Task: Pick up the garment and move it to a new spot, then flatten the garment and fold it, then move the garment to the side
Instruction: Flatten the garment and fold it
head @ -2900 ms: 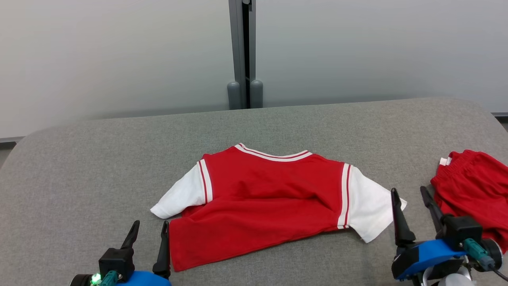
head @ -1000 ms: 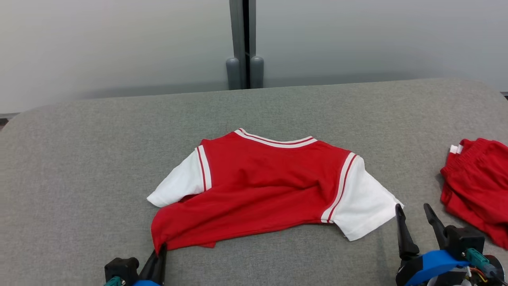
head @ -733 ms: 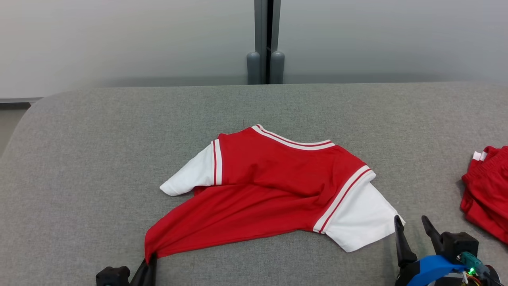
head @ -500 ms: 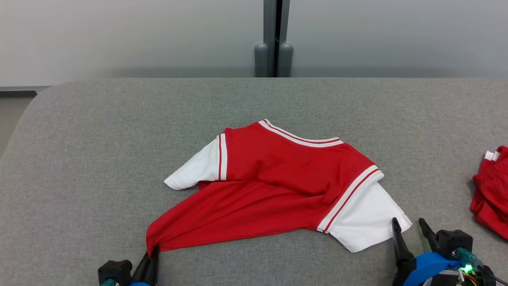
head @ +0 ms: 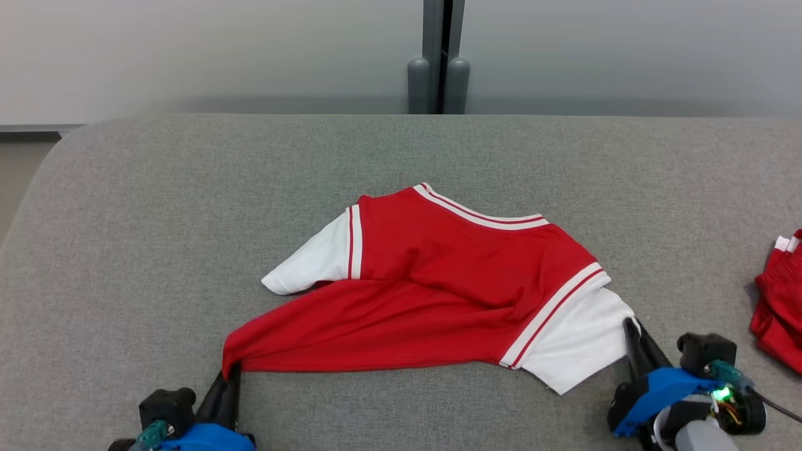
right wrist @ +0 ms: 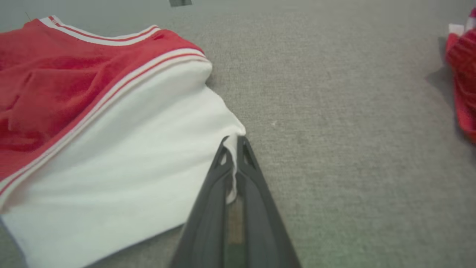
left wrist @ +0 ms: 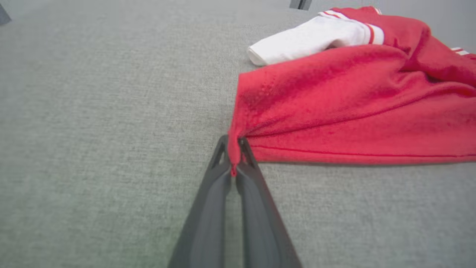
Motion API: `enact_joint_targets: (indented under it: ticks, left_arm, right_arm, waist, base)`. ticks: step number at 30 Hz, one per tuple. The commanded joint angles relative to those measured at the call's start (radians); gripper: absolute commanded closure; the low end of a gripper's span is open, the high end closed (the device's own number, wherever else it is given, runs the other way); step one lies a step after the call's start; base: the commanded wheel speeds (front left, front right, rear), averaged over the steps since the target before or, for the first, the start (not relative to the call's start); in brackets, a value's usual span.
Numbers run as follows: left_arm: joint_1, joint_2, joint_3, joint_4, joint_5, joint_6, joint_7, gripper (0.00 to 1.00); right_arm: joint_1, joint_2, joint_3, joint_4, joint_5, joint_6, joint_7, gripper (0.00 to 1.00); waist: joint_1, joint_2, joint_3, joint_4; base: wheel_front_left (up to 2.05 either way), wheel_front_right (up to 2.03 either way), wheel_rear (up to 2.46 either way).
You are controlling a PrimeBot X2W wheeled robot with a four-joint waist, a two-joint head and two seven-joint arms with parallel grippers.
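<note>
The left gripper (head: 230, 371) is clamped on the red-and-white jersey's (head: 451, 275) hem corner (left wrist: 240, 136), and the right gripper (head: 630, 327) is nipped tight on its white sleeve (right wrist: 130, 149). The jersey sprawls between and ahead of them. Pick-up step, I'd say; next, lift both evenly.

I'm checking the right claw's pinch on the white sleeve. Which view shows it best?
The right wrist view: the right claw is shut on a corner of the white sleeve, cloth bunched between its fingers. In the head view the pinch is small. The left wrist view faces the red hem corner.
</note>
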Motion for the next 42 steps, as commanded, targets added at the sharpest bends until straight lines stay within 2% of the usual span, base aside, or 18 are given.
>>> enact_joint_targets:
  ticks: [1, 4, 11, 17, 24, 27, 32, 34, 38, 42]
  left_arm:
    - [-0.028, 0.006, 0.012, -0.02, -0.004, 0.004, 0.0, 1.0]
    - [-0.07, 0.009, 0.025, -0.092, -0.003, 0.004, -0.002, 1.0]
    - [-0.266, 0.06, 0.062, -0.287, -0.004, 0.003, -0.002, 1.0]
    - [-0.476, 0.139, 0.097, -0.388, -0.031, 0.003, 0.01, 1.0]
    - [-0.627, 0.208, 0.114, -0.52, -0.053, 0.004, 0.133, 1.0]
    - [-0.66, 0.218, 0.104, -0.513, -0.061, 0.004, 0.189, 1.0]
    - [-0.751, 0.226, 0.073, -0.431, -0.06, 0.007, 0.232, 1.0]
    - [-0.83, 0.217, 0.078, -0.377, -0.049, 0.022, 0.204, 1.0]
    - [-1.011, 0.203, 0.086, -0.235, -0.003, 0.056, 0.069, 1.0]
    - [-1.143, 0.181, 0.1, -0.143, 0.004, 0.055, 0.01, 1.0]
  right_arm:
    - [-0.01, 0.0, 0.004, -0.044, 0.02, 0.001, 0.0, 1.0]
    - [-0.036, -0.001, 0.013, -0.168, 0.087, 0.0, 0.0, 1.0]
    - [-0.155, -0.001, 0.041, -0.444, 0.217, 0.001, 0.0, 1.0]
    - [-0.3, 0.0, 0.065, -0.608, 0.251, 0.001, 0.001, 1.0]
    - [-0.463, 0.0, 0.047, -0.802, 0.219, 0.001, 0.125, 1.0]
    - [-0.515, 0.0, 0.03, -0.799, 0.207, 0.001, 0.173, 1.0]
    - [-0.646, -0.001, -0.007, -0.659, 0.178, 0.001, 0.169, 1.0]
    - [-0.74, 0.0, -0.032, -0.592, 0.114, 0.001, 0.136, 1.0]
    - [-0.936, -0.002, -0.14, -0.452, -0.01, 0.0, 0.032, 1.0]
    - [-1.075, -0.002, -0.179, -0.396, -0.065, 0.0, 0.001, 1.0]
  waist:
    - [-0.0001, -0.0002, -0.005, -0.005]
    - [-0.0001, -0.0002, -0.014, -0.017]
    - [-0.0001, -0.0002, -0.063, -0.047]
    - [-0.0001, -0.0002, -0.104, -0.071]
    - [-0.0001, -0.0002, -0.066, -0.082]
    - [-0.0001, -0.0002, -0.015, -0.085]
    - [-0.0001, -0.0002, 0.099, -0.085]
    - [-0.0001, -0.0002, 0.146, -0.087]
    - [-0.0001, -0.0002, 0.202, -0.093]
    - [-0.0001, -0.0002, 0.248, -0.103]
  base:
    - [0.0, 0.0, 0.0]
    - [0.0, 0.0, 0.0]
    - [0.0, 0.0, 0.0]
    - [0.0, 0.0, 0.0]
    - [0.0, 0.0, 0.0]
    - [0.0, 0.0, 0.0]
    - [0.0, 0.0, 0.0]
    - [0.0, 0.0, 0.0]
    - [0.0, 0.0, 0.0]
    - [0.0, 0.0, 0.0]
